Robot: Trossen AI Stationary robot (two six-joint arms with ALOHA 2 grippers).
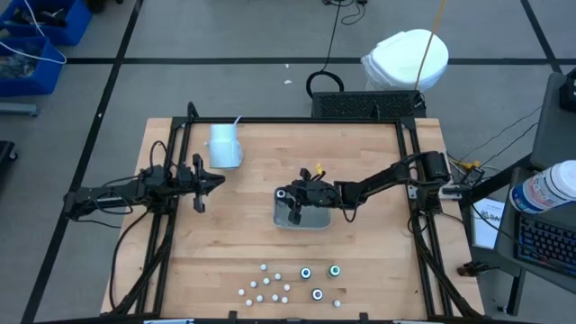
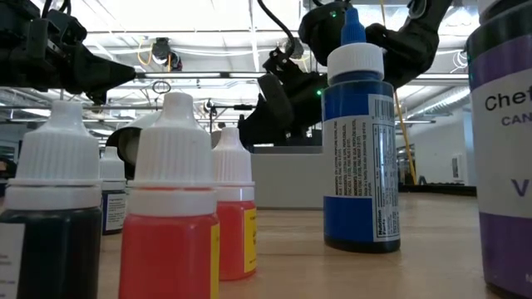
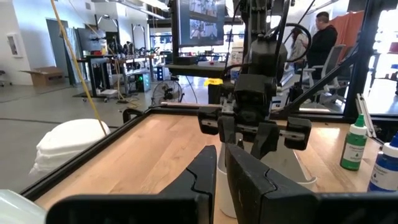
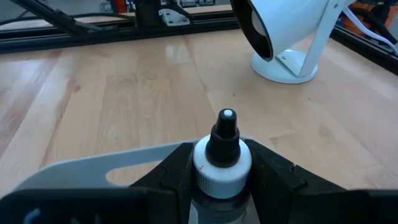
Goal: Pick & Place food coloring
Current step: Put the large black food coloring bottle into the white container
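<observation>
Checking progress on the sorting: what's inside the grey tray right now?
The right tool holds a bottle over the grey tray. Its arm covers much of the tray floor, so other contents cannot be seen.

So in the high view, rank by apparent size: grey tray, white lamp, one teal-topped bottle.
1. Grey tray, partly covered by the right gripper.
2. White lamp.
3. Teal-topped bottle, far smallest.

Matt pale wood table (image 1: 360, 261); glossy plastic food coloring (image 2: 359, 141) bottles.
</observation>
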